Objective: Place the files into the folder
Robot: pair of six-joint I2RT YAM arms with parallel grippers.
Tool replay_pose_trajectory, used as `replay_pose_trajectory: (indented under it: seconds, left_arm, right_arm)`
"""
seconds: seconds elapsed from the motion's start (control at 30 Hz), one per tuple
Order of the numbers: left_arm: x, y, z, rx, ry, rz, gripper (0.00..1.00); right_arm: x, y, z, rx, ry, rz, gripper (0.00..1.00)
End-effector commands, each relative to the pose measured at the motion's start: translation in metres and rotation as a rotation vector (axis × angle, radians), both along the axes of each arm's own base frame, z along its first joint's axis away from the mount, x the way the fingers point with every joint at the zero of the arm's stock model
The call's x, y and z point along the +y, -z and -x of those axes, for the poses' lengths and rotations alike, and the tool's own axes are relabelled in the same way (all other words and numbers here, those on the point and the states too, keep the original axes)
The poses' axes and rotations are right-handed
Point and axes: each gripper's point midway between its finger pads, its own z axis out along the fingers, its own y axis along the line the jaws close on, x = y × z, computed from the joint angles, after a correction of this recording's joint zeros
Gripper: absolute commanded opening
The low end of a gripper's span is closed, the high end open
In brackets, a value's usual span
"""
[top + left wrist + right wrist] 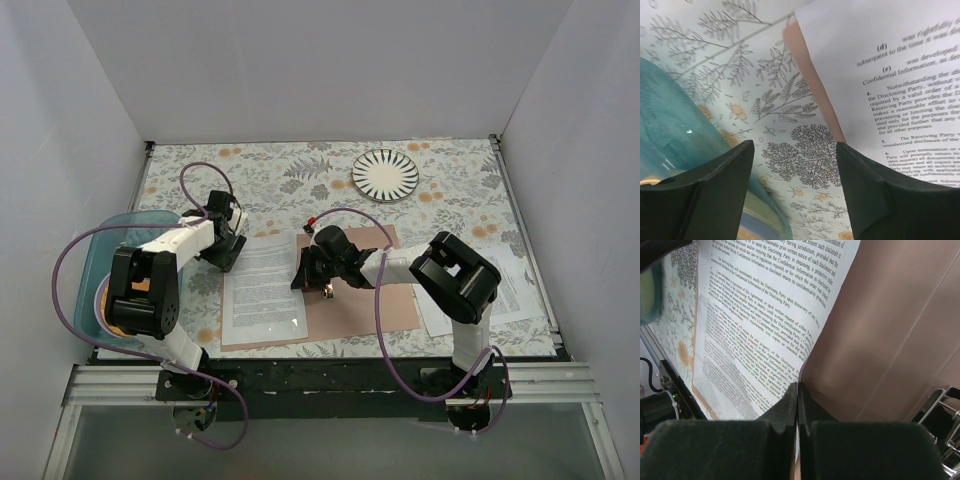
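**Right pincer pinches the sheet's edge over the open folder**

The brown folder [365,300] lies open and flat on the floral tabletop [280,180], close to the near edge. One printed sheet [263,288] rests on its left half, with a strip of brown showing along the sheet's left and near sides.

The right pincer [797,390] is down at the middle of the folder, at the sheet's right edge. Its fingers are pressed together, and a sliver of white shows in the seam between them — it grips that edge of the paper. The metal fastener [940,405] sits just beside it on the bare brown panel.

The left pincer [794,155] is low over the tabletop just off the sheet's far-left corner, its fingers spread wide and holding nothing. The teal tray [95,265] is on its other side.

The other sheets [515,285] lie on the tabletop to the right of the folder, partly under the right arm. A round striped plate [385,174] sits toward the far edge — well apart from the papers.
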Motion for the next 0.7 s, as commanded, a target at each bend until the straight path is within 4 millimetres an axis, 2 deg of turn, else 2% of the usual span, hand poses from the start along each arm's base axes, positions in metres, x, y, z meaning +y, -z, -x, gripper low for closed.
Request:
replay_pose_trajectory:
  seconds: [0.0,0.03,0.07,0.13,0.17,0.23,0.33,0.43,0.47,0.53,0.67]
  left_arm:
    - [-0.006,-0.054,-0.029,-0.136,-0.021,0.038,0.69]
    - [-0.007,-0.064,-0.033,-0.156,-0.025,0.045,0.70]
    - [-0.013,-0.084,-0.047,-0.205,-0.024,0.074,0.70]
    - [-0.023,-0.096,-0.049,-0.206,-0.023,0.120,0.70]
    - [-0.037,-0.105,-0.055,-0.213,-0.007,0.185,0.70]
    - [-0.063,-0.104,-0.047,-0.170,0.017,0.257,0.70]
    - [-0.107,-0.086,-0.031,-0.089,0.082,0.350,0.69]
    - [-0.127,-0.053,-0.012,0.002,0.115,0.338,0.69]
    - [-0.129,-0.045,-0.008,0.022,0.109,0.336,0.68]
    - [-0.130,-0.026,-0.002,0.068,0.106,0.321,0.68]
    - [-0.122,-0.010,-0.001,0.086,0.098,0.279,0.66]
  right_arm:
    - [0.003,0.002,0.003,0.002,-0.007,0.015,0.09]
    - [0.003,0.002,0.003,0.004,-0.006,0.019,0.14]
    - [0.002,0.002,0.002,0.001,-0.002,0.021,0.16]
    - [0.002,0.003,0.003,0.001,-0.001,0.025,0.20]
    - [0.003,0.001,0.002,-0.003,0.000,0.022,0.21]
    - [0.003,0.002,0.002,0.001,0.000,0.025,0.23]
    - [0.004,0.003,0.003,-0.001,0.002,0.033,0.26]
    - [0.004,0.000,-0.001,-0.019,0.014,0.049,0.31]
    - [0.003,0.000,-0.002,-0.027,0.021,0.059,0.32]
    - [0.002,-0.004,-0.004,-0.039,0.026,0.069,0.45]
    - [-0.005,-0.009,-0.007,-0.076,0.043,0.094,0.57]
